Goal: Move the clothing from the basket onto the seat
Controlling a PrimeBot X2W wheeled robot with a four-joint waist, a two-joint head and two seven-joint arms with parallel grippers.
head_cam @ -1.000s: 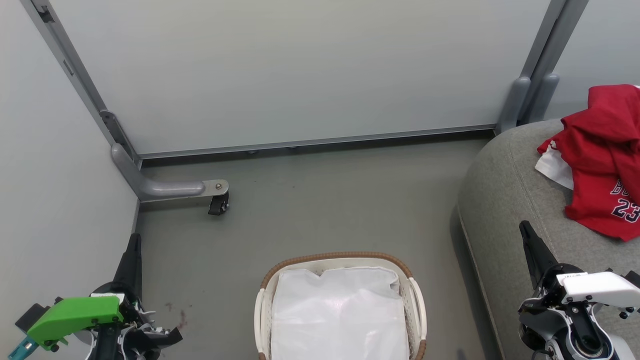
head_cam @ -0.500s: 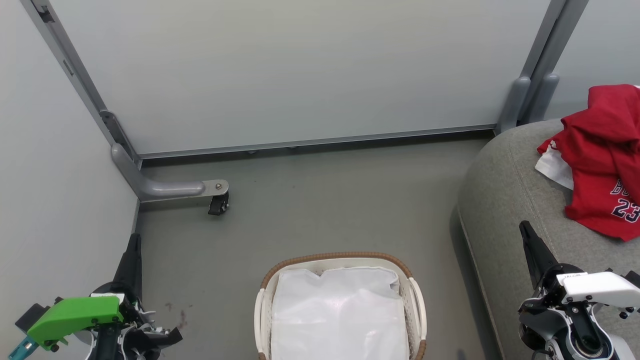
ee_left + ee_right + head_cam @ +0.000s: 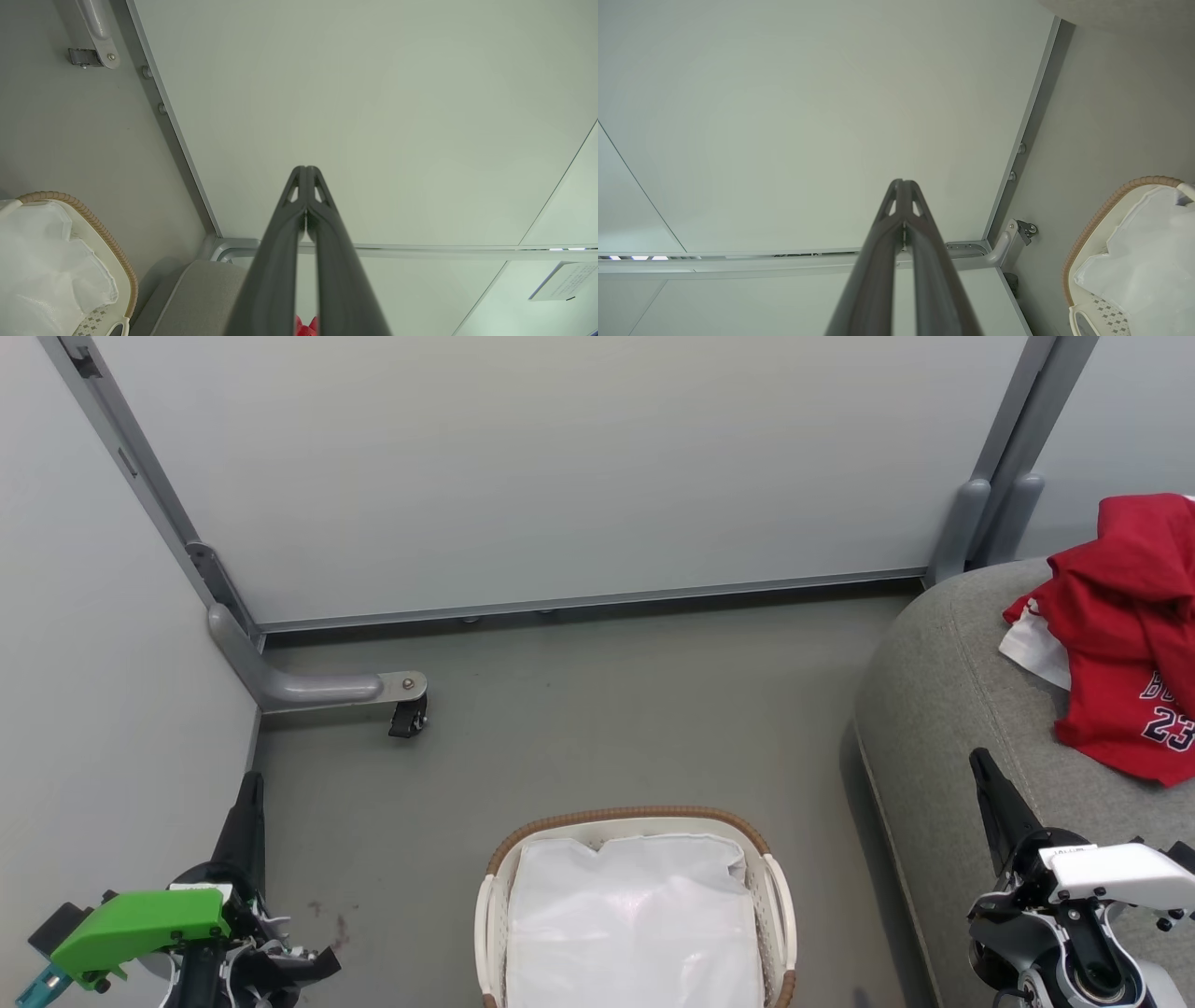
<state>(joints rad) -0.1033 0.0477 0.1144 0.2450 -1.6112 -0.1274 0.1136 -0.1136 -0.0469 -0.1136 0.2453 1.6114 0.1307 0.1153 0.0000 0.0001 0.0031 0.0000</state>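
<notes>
The red clothing, a jersey with "23" and a garment with white panels, lies heaped on the grey seat at the right. The white basket with the brown rim stands on the floor at bottom centre, holding only a flat white liner sheet. My left gripper is shut at the lower left, left of the basket. My right gripper is shut over the seat's front edge, below the clothing. Both wrist views show the fingertips pressed together, holding nothing.
Pale partition panels wall in the floor at the back and left. A grey metal foot with a black caster juts onto the floor at the left. A second grey post stands behind the seat.
</notes>
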